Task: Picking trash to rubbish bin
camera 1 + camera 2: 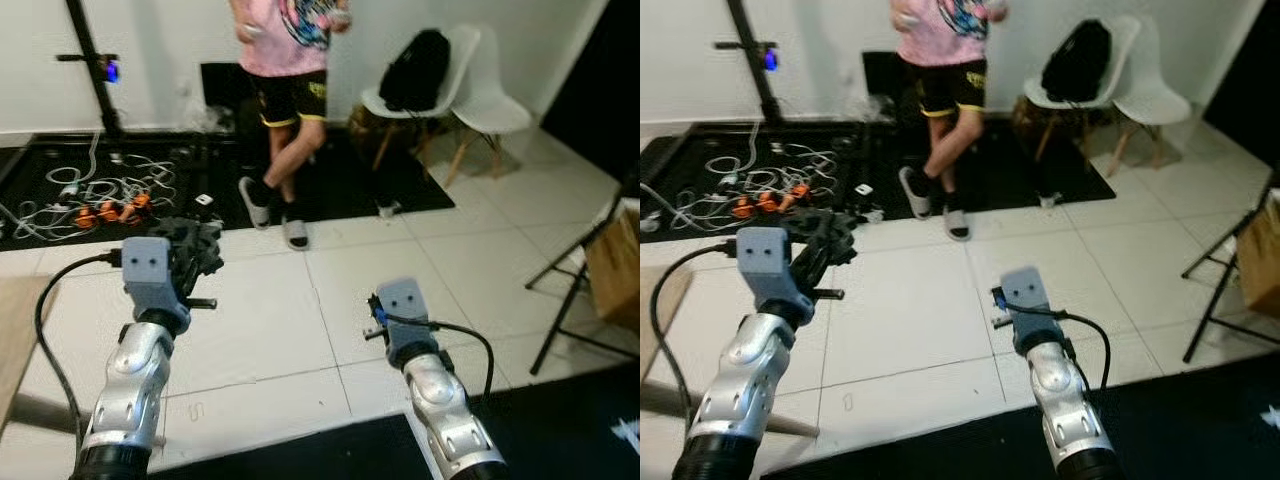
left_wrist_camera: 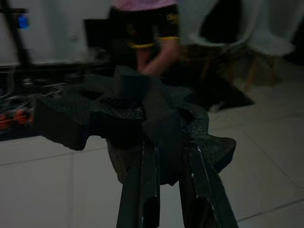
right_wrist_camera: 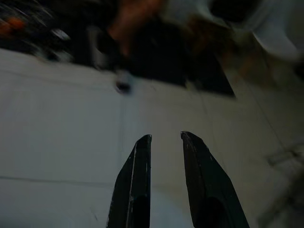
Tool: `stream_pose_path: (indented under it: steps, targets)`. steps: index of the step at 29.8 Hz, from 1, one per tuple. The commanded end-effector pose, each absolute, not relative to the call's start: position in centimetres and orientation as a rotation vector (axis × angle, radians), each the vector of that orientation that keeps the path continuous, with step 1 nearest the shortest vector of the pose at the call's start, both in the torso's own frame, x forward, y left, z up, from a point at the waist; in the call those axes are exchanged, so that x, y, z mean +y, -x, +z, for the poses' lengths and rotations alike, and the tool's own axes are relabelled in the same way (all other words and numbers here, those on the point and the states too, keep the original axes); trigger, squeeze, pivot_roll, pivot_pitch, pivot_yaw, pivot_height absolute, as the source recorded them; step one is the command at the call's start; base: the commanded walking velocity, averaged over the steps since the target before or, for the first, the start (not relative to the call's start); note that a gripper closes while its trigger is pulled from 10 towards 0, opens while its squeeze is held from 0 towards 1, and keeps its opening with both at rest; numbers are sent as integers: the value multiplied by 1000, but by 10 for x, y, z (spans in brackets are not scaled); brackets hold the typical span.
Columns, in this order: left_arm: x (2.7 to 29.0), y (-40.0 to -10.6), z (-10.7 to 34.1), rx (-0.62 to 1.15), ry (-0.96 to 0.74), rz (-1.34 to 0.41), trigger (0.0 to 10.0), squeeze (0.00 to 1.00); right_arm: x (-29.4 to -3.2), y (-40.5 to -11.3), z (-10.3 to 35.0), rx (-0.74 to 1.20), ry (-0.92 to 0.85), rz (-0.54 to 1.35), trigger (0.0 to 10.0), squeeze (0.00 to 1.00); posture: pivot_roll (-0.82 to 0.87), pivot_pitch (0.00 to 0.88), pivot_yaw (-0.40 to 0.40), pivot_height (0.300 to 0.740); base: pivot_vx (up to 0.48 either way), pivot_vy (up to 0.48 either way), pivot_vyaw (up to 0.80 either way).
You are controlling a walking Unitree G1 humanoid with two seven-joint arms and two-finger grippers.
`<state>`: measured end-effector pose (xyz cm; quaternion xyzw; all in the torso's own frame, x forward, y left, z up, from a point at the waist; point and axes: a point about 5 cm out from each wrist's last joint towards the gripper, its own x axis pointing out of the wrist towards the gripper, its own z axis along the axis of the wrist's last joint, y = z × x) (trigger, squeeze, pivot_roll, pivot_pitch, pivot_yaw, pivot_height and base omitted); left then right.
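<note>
Trash first: from the left eye view, the crumpled black sheet of foam-like trash (image 1: pixel 192 243) is sitting at the tip of the left claw (image 1: pixel 196 262), raised well above the white tiled floor (image 1: pixel 270 320) on the robot's left side. The right claw (image 1: pixel 374 312) is hanging lower, a little way to the right, over bare tile. No rubbish bin is presenting itself ahead; a person in a pink shirt and black shorts (image 1: pixel 285 70) is standing beyond on a black mat (image 1: pixel 60 215) strewn with white cables (image 1: pixel 120 185), and two white chairs (image 1: pixel 470 85) with a black backpack (image 1: pixel 415 68) are waiting further right.

The right eye view is giving the same layout, the dark wad (image 1: pixel 825 240) riding out in front of the left wrist, the person directly past it.

Looking along the left wrist view, the two black fingers (image 2: pixel 147 190) are pressing close together on a fold of the trash, whose ragged bulk is spreading sideways across them, wider than it is tall.

In the right wrist view, the right claw's fingers (image 3: pixel 137 185) are standing slightly parted and gripping nothing, pointing at floor.

So the load is already with the left arm; I'd judge the coming move is turning on finding the bin, then carrying that arm over it.
</note>
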<state>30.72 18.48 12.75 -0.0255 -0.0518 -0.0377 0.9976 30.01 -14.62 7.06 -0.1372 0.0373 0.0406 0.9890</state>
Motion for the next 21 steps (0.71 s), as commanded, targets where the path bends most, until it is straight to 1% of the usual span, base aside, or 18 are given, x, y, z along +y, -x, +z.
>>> stream_pose_path:
  steps: [1, 4, 8, 17, 21]
  targets:
    - [182, -304, 120, -95, 37, -87, 10000, 0, -157, -295, 61, 117, 235, 24, 10000, 0, -25, 87, -7, 740, 0, 0, -800]
    - [184, -302, 113, -82, 40, -71, 10000, 0, -163, -293, 59, 132, 215, -1, 10000, 0, -28, 85, -2, 740, 0, 0, -800]
    - [186, -301, 110, -73, 36, -63, 10000, 0, -164, -293, 60, 125, 220, 0, 10000, 0, -31, 83, 0, 740, 0, 0, -800]
    - [185, -310, 105, -41, -20, -20, 10000, 0, -158, -297, 64, 95, 210, 6, 10000, 0, -39, 68, 11, 740, 0, 0, -800]
    - [182, -314, 106, -52, -7, -29, 10000, 0, -156, -297, 65, 90, 203, 8, 10000, 0, -38, 67, 11, 740, 0, 0, -800]
